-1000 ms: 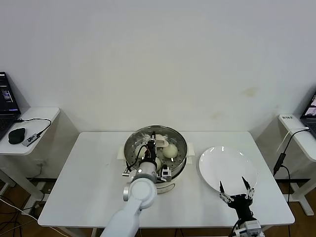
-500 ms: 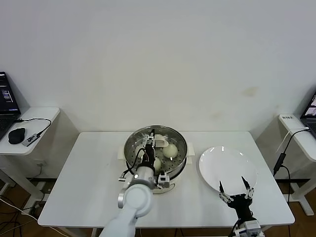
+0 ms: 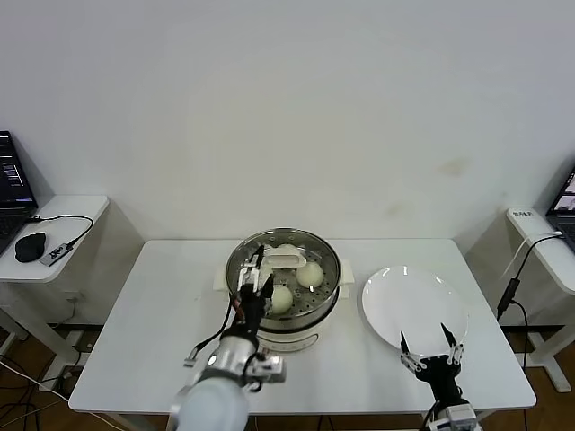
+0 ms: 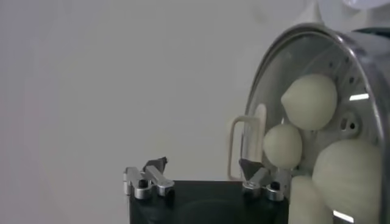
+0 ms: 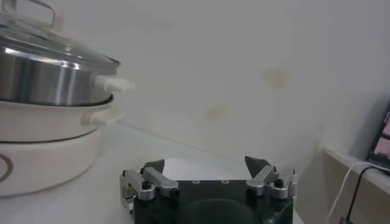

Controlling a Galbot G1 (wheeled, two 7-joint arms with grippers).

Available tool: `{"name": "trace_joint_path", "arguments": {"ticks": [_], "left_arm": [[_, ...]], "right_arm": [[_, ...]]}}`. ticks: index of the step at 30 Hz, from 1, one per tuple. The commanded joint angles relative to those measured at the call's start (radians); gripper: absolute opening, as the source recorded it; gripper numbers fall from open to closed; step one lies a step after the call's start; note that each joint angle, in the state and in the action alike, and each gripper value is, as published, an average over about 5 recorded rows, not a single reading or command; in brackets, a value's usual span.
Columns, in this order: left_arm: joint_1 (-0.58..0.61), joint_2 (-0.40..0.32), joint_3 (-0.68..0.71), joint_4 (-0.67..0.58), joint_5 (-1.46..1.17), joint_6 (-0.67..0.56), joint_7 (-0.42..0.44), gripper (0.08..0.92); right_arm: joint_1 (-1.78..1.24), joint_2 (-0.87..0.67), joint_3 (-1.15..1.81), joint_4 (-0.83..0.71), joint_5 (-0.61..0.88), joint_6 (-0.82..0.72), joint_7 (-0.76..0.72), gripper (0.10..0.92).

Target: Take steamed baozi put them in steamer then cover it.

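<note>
The desk carries the steamer at its centre and a white plate just beside it toward the robot's right. The plate is seen bare, so the transfer of buns is judged complete. A glass lid with a pale handle is set on the steel basket, its rim appearing seated all round; the covering step is therefore judged done or nearly so. Three steamed baozi are visible through the lid in the head view and a part of a fourth in the left wrist view. The left pincer is held over the near left rim of the steamer, fingers apart and gripping nothing, as after release. The right pincer is parked near the desk's front edge by the plate, fingers also spread.
</note>
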Motion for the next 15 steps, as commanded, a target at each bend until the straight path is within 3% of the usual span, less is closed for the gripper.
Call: {"name": "trace_joint_path", "arguments": {"ticks": [1,4,8,15], "left_arm": [[0.324,0.069,-0.278,-0.119,-0.867,-0.266,-0.330,0.823],[0.352,0.054,-0.367,-0.056,-1.111,-0.389,-0.395,0.823],[0.384,0.054,-0.405,-0.041,-1.385,-0.374,-0.452,0.823],[0.467,0.056,-0.424,-0.043,-1.582,-0.418,-0.419,0.823]], "right_arm": [[-0.014,-0.024,-0.002,0.000,0.039,0.020,0.005,0.823],[-0.024,-0.044,-0.008,0.002,0.070,0.030,0.011,0.823],[-0.049,-0.084,-0.019,0.008,0.112,0.040,0.020,0.823],[-0.099,-0.148,-0.027,0.012,0.188,0.041,0.037,0.823]]}}
